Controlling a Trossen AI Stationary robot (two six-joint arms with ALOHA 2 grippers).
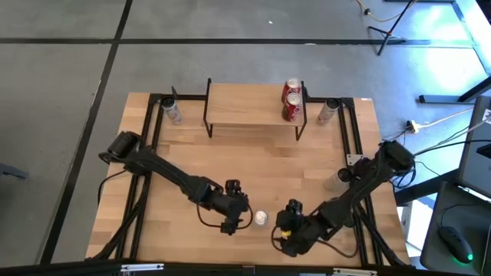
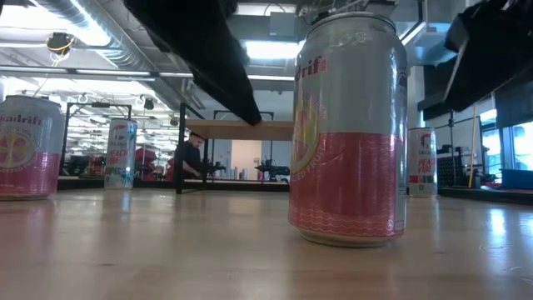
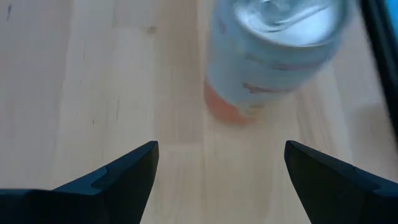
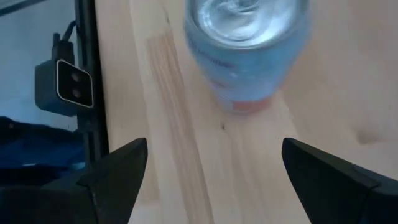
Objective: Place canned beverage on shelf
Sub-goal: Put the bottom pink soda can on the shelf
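Both grippers hover with fingers spread wide and empty at the table's near edge, left gripper (image 1: 232, 207) and right gripper (image 1: 290, 226) flanking an upright can (image 1: 261, 219) that stands apart from each. Silver on top with a pink-red lower band, the can (image 2: 348, 129) has lettering cut off in the low view. Farther off, the shelf (image 1: 253, 106) carries two red cans (image 1: 291, 100).

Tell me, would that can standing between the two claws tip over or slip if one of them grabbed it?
The can stands upright on the flat table, taller than wide, so a high nudge might tip it. Its smooth metal wall looks slippery. On its side it would likely roll. The left gripper is open beside it.
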